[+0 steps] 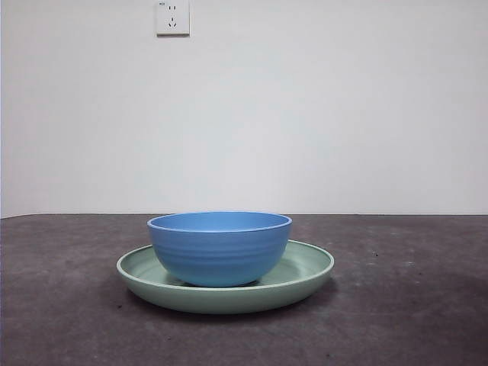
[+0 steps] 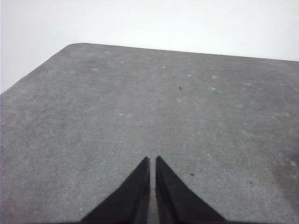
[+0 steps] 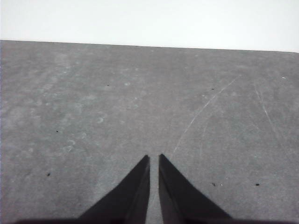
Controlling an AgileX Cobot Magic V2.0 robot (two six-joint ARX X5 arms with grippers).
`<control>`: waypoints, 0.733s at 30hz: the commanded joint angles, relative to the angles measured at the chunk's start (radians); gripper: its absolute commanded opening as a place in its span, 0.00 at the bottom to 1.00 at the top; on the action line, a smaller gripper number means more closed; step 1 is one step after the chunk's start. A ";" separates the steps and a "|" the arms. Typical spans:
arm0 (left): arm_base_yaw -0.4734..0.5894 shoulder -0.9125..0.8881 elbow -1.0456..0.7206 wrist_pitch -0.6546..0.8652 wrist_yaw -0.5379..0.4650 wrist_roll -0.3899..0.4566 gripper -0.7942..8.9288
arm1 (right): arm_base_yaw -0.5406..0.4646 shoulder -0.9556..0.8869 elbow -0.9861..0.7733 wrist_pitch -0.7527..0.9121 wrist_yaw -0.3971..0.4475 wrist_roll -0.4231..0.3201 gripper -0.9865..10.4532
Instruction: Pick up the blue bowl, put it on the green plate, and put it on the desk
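The blue bowl stands upright inside the green plate, a little left of the plate's middle, and the plate rests on the desk in the front view. Neither arm shows in that view. In the left wrist view my left gripper is shut with nothing in it, over bare desk. My right gripper is likewise shut and empty over bare desk in the right wrist view. Neither wrist view shows the bowl or plate.
A white wall with a power socket rises behind the desk's far edge. The left wrist view shows a rounded corner of the desk. Faint scratches mark the desk surface in the right wrist view.
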 commanded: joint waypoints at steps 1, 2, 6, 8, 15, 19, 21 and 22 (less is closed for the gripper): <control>0.002 -0.001 -0.020 -0.007 -0.004 0.008 0.10 | 0.000 0.000 -0.005 0.001 -0.002 0.015 0.11; 0.002 -0.001 -0.020 -0.007 -0.004 0.008 0.10 | 0.000 0.000 -0.005 0.010 -0.002 0.015 0.11; 0.002 -0.001 -0.020 -0.007 -0.004 0.008 0.10 | 0.000 0.000 -0.005 0.016 -0.002 0.015 0.11; 0.002 -0.001 -0.020 -0.007 -0.004 0.008 0.10 | 0.000 0.000 -0.005 0.016 -0.002 0.015 0.11; 0.002 -0.001 -0.020 -0.007 -0.004 0.008 0.10 | 0.000 0.000 -0.005 0.016 -0.002 0.015 0.11; 0.002 -0.001 -0.020 -0.006 -0.004 0.008 0.10 | 0.000 0.000 -0.005 0.016 -0.002 0.015 0.11; 0.002 -0.001 -0.020 -0.007 -0.004 0.008 0.10 | 0.000 0.000 -0.005 0.016 -0.002 0.015 0.11; 0.002 -0.001 -0.020 -0.007 -0.004 0.008 0.10 | 0.000 0.000 -0.005 0.016 -0.002 0.015 0.11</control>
